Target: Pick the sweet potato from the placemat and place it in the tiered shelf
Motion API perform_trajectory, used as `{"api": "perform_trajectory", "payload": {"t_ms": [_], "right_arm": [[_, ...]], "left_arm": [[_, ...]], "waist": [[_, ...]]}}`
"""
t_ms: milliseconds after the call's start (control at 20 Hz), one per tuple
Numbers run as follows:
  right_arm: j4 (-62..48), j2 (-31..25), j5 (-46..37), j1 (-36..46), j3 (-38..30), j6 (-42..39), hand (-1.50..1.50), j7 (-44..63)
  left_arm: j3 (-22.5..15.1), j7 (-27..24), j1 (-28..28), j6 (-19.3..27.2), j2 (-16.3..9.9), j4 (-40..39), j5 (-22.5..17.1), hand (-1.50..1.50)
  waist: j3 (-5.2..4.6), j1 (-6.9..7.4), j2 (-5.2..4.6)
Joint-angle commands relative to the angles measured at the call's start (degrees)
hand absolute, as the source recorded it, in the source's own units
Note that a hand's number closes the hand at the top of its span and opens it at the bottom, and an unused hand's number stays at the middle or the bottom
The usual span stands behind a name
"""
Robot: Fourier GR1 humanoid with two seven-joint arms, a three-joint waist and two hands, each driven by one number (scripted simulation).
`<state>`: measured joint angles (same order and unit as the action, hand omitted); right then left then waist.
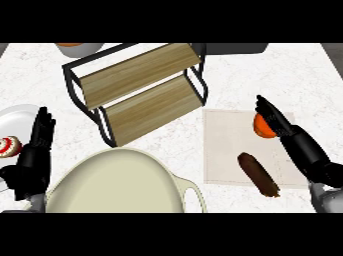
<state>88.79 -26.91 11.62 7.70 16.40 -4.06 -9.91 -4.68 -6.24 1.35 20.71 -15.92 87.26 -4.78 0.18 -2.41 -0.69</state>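
Observation:
A long brown sweet potato (258,174) lies on the beige placemat (226,145) at the right, near the mat's front edge. My right hand (305,149) is open above the mat's right side, its straight fingers (273,116) pointing up-left. They cover part of a round orange item (261,127) at the mat's far end. The hand is not touching the sweet potato, which lies to its lower left. The tiered shelf (138,90), a black frame with two wooden boards, stands tilted at the top centre with nothing on it. My left hand (31,156) rests open at the left edge.
A large cream pot (115,185) with a side handle fills the bottom centre. A white plate (0,122) at the left holds a red-and-white item (6,146). A bowl (79,48) and a dark object (234,48) sit at the back edge.

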Motion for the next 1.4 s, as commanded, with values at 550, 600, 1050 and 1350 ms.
{"api": "perform_trajectory", "payload": {"t_ms": [550, 600, 1050, 1350], "right_arm": [[2.9, -21.7, -16.2, -7.9, -19.3, 7.4, -1.5, -5.4], [4.7, -19.7, -17.2, -7.5, -17.4, 6.8, -1.5, -4.8], [23.9, -30.3, -16.4, -21.8, -20.4, -6.7, -1.5, -3.0], [40.5, -30.8, -24.9, -25.5, -15.9, -7.2, -1.5, 15.6]], "left_arm": [[1.3, 17.5, 0.2, -14.3, -1.7, -10.3, -12.1, 0.0], [0.5, 17.6, -0.4, -15.1, -1.5, -10.2, -11.5, 0.0], [0.9, 21.8, -2.8, -11.8, -0.3, -9.2, -9.6, 0.0], [1.2, 21.5, -3.9, -13.3, -0.2, -10.7, -9.6, 0.0]], "waist": [[-0.19, 0.61, 0.79], [-0.2, 1.51, 0.76], [-0.27, 0.78, 0.98], [-0.29, 1.29, 0.85]]}}
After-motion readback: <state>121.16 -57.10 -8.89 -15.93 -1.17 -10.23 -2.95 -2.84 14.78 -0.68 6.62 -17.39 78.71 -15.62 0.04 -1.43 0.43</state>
